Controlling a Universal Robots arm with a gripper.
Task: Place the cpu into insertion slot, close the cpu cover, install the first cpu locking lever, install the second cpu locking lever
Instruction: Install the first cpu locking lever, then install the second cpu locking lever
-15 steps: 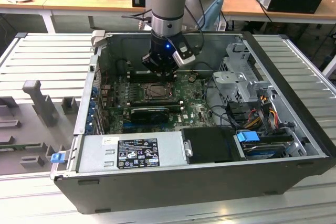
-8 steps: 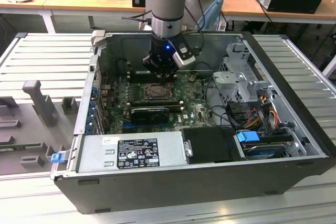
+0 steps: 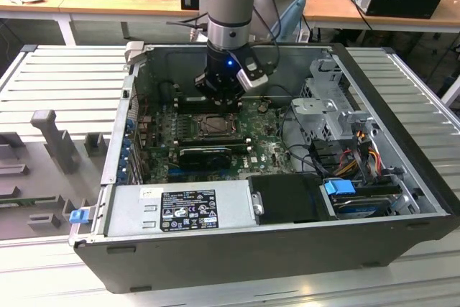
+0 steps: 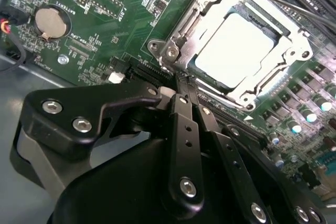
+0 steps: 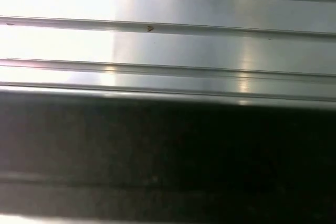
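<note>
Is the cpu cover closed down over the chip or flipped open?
Closed. In the second wrist view the cpu cover lies flat, its metal frame surrounding the pale cpu, which shows through its window.

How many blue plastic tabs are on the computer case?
2. One blue tab sits on the case corner at the exterior view's left; a second blue tab sits inside, toward its right. The arm may hide others.

No print can be read with certainty. A black rectangular label (image 3: 188, 210) on the grey metal power-supply box (image 3: 129, 215), well apart from the gripper (image 3: 219, 98), carries tiny white lettering. Near the gripper, the green circuit board (image 4: 105, 35) has white lettering beside a round silver coin cell (image 4: 49, 22), also illegible.
</note>
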